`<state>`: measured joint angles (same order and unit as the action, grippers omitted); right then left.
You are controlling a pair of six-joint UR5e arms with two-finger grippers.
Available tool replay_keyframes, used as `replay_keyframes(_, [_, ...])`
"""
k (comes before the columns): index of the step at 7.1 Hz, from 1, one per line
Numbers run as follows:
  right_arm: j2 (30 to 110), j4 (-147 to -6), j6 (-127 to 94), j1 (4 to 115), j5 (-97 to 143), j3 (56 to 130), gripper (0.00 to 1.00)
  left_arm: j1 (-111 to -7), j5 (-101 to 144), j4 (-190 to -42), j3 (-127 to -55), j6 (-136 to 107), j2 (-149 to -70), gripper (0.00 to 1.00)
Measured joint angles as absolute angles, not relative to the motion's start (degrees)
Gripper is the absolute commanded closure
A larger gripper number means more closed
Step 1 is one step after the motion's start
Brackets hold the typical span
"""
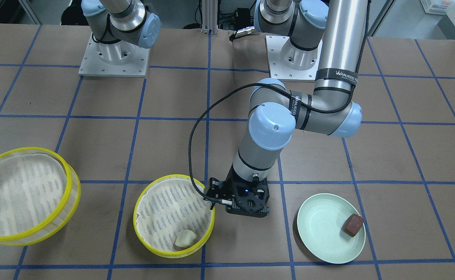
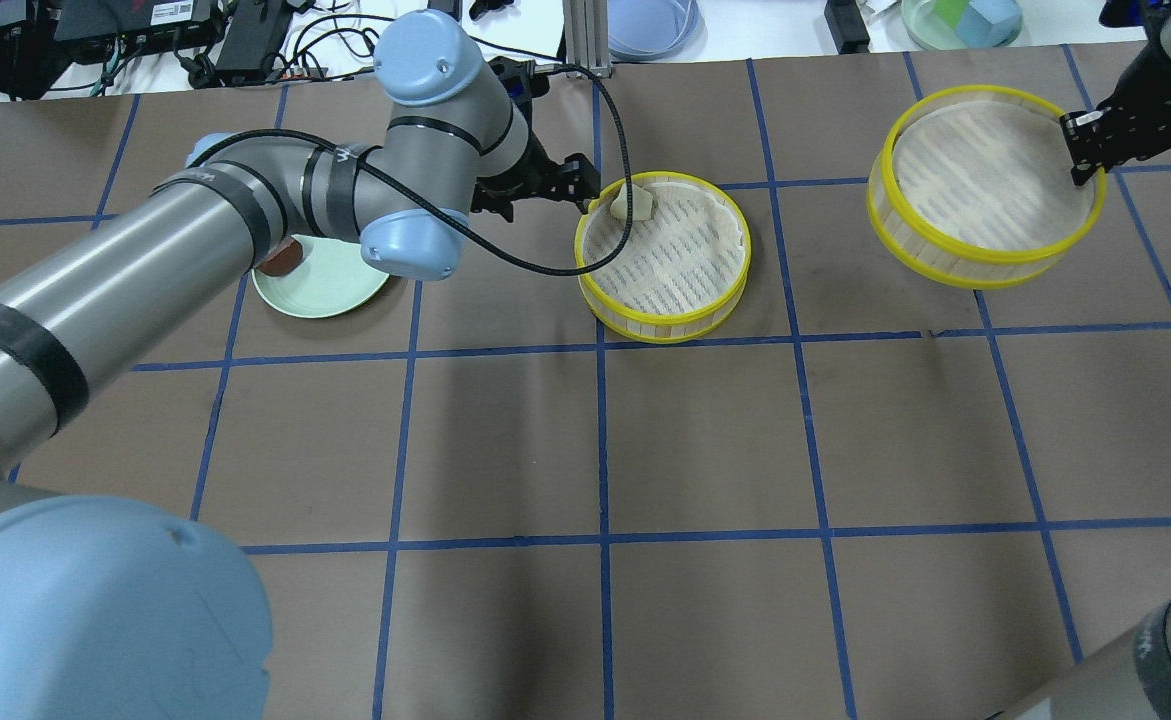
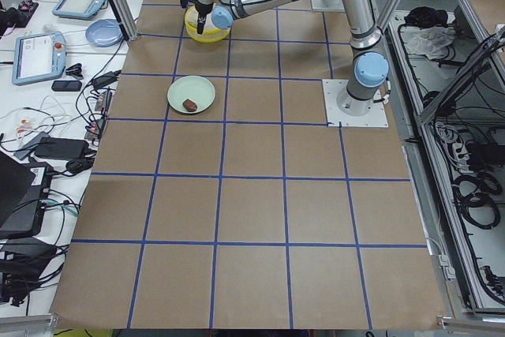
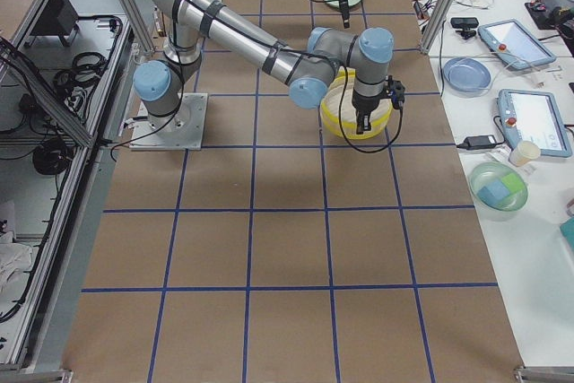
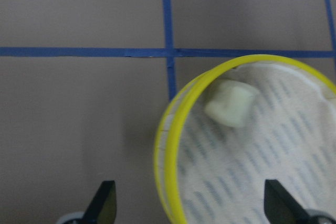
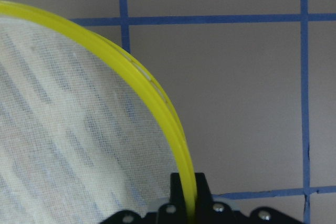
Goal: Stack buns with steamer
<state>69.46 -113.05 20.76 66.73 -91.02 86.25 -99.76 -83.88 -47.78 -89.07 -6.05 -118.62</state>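
Note:
The cream-white bun (image 1: 184, 238) lies inside the middle steamer tier (image 1: 173, 254), against its wall; it also shows in the left wrist view (image 5: 231, 103). My left gripper (image 5: 191, 208) is open and empty, and hovers over that tier's rim on the plate side (image 2: 555, 185). The dark reddish-brown bun (image 1: 353, 224) lies on the pale green plate (image 1: 320, 229). My right gripper (image 6: 189, 203) is shut on the yellow rim of the second steamer tier (image 2: 985, 270) and holds it tilted, off the table; that tier is empty.
The left arm's wrist hangs over part of the green plate (image 2: 330, 290) in the overhead view. Both arm bases (image 1: 114, 58) stand at the robot's edge of the table. Bowls, tablets and cables lie beyond the far edge (image 2: 650, 20).

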Motion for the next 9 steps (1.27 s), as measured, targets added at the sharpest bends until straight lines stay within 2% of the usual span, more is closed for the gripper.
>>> replay_keyframes(5, [73.2, -113.3, -2.8, 83.0, -90.6, 89.9, 1.0, -85.5, -95.2, -55.2, -90.1, 28.1, -117.2, 0.0])
replay_keyframes(9, [68.8, -118.3, -18.9, 92.1, -90.2, 90.2, 1.0, -81.0, -96.5, -55.2, -91.6, 42.8, -121.1, 0.0])
